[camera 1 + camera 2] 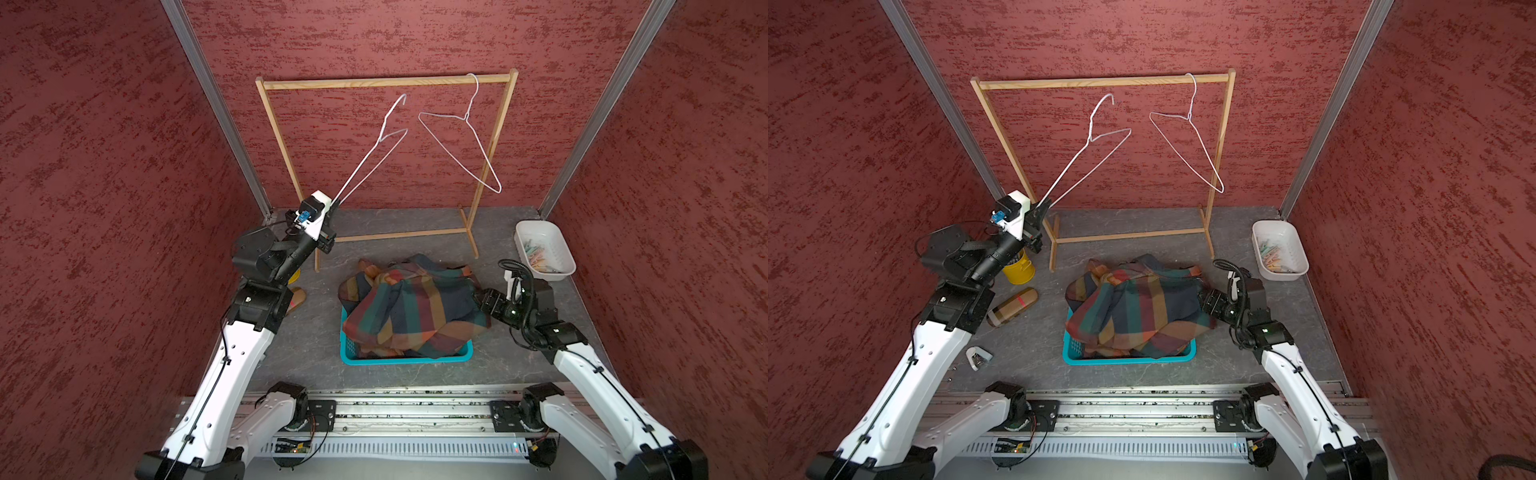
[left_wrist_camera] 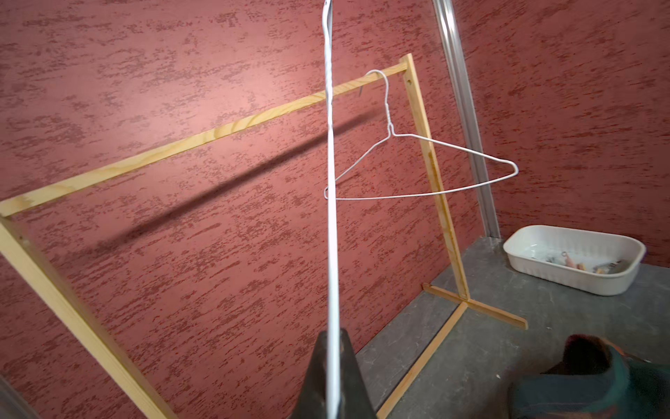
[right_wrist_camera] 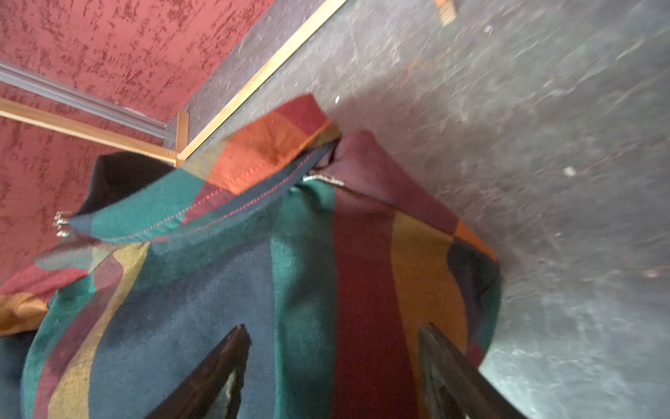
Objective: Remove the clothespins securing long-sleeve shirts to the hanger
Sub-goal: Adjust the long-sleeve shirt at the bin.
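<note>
In both top views we see the long-sleeve shirts (image 1: 415, 303) heaped, soft and limp, in front of the wooden rack (image 1: 374, 82). The clothespins (image 1: 536, 254), light and stiff and, we judge, best pinched by their tails, sit in the white tub (image 1: 557, 245) beside the rack's right foot. The left wrist view shows our left pincer (image 2: 333, 335) clamped tight on the thin, slippery wire hanger (image 2: 332, 254). In the right wrist view our right pincer (image 3: 331, 326) is spread wide over the plaid, gripping nothing.
</note>
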`<action>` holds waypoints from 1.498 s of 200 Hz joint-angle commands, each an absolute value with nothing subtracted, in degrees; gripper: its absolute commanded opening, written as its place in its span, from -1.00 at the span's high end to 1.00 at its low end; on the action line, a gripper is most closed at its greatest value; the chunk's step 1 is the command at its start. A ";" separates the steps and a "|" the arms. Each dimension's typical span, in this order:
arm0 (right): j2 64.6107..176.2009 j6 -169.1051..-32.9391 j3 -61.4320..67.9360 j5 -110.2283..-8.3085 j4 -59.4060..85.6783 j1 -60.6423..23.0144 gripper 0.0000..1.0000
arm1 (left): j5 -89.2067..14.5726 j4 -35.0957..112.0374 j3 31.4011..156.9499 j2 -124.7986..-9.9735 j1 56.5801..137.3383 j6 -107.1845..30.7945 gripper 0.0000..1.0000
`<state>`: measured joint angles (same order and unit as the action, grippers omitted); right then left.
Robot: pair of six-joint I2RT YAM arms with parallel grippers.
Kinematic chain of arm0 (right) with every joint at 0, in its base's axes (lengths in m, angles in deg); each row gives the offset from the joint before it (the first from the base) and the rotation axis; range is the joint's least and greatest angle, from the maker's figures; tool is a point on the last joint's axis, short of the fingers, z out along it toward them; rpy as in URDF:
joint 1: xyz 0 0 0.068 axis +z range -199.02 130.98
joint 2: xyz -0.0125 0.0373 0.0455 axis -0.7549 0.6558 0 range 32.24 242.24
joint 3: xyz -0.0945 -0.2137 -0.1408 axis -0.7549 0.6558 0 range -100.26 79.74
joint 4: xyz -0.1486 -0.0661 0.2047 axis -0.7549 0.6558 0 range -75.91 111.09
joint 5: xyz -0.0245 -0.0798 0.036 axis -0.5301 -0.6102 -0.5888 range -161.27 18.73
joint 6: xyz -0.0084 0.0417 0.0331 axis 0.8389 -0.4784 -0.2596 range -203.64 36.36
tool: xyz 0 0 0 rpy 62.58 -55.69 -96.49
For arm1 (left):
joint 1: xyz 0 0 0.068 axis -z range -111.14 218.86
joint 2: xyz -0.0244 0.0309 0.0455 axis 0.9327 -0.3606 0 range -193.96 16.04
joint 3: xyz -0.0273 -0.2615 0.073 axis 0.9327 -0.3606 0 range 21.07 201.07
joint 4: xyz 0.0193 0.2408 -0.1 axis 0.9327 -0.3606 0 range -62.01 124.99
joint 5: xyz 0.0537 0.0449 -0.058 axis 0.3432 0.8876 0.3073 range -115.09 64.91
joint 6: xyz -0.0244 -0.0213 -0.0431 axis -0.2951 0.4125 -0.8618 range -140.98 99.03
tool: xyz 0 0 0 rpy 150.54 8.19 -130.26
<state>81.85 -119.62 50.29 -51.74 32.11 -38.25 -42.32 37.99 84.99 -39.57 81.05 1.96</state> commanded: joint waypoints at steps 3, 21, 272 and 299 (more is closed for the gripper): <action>82.89 -123.02 53.03 -47.00 26.36 -38.40 -0.34 | -37.12 43.24 87.49 -40.55 81.34 2.00 1.00; 83.47 -123.27 53.07 -46.20 23.45 -38.47 0.15 | -36.37 43.68 88.33 -41.48 81.34 1.94 1.00; 111.47 -115.08 32.16 -56.95 4.15 1.10 0.87 | -28.52 44.11 93.36 -55.49 77.83 -5.11 1.00; 121.03 -118.98 32.76 -54.45 4.02 1.00 0.87 | -28.68 44.39 92.10 -55.59 77.69 -5.77 0.63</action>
